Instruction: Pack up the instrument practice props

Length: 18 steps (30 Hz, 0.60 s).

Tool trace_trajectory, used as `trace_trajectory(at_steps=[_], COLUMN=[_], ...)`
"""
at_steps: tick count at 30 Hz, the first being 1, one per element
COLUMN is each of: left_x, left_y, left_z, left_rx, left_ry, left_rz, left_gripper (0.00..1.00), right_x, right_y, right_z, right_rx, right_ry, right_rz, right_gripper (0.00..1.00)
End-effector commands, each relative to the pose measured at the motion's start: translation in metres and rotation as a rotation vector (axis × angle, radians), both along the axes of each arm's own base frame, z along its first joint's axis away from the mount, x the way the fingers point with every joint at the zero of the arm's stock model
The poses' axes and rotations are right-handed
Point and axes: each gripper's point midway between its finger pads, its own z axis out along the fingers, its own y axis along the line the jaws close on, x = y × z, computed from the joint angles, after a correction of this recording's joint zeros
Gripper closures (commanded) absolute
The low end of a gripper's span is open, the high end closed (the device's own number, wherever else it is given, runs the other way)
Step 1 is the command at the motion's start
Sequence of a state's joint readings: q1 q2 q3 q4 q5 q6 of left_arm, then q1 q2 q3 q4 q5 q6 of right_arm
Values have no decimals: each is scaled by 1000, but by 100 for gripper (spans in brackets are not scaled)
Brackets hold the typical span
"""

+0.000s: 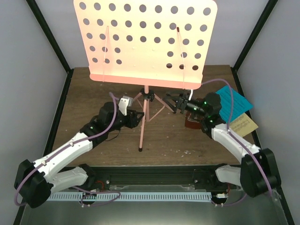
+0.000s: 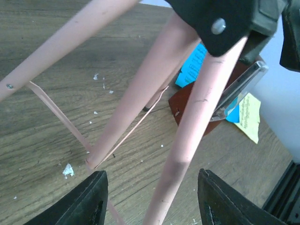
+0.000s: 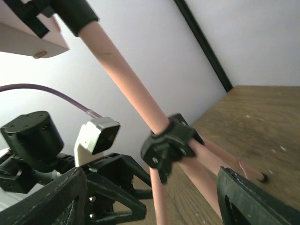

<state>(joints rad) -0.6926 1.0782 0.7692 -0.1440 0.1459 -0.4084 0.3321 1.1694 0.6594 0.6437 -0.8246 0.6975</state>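
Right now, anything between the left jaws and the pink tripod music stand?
Nothing visible: the left gripper has its open jaws either side of one leg of the pink tripod music stand.

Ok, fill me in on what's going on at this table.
Two robot arms are working on the pink music stand, which stands upright on the table. The left pincer is open with one tripod leg between its fingers, not gripped. The right pincer, also open, faces the black hub from the other side. The blue pages, yellow page and metronome lie beside the right arm.
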Motion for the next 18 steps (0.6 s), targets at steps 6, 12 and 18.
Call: trace_trajectory(at_steps=[6,12,18], left_x=[-8,-14,-7], left_y=[-5,-13,-15], left_z=[15,9,-2], left_rx=[-138,-123,-91], left_ry=[1,-8,-1], left_rz=[-60,-138,-130], left_gripper=[51,51,52], right_x=[2,14,9], right_y=[45,62,71], right_z=[56,63,74], right_rx=[66,84,90], right_ry=[-313,-370,-440], right_rz=[203,280,348], right_gripper=[32,41,42])
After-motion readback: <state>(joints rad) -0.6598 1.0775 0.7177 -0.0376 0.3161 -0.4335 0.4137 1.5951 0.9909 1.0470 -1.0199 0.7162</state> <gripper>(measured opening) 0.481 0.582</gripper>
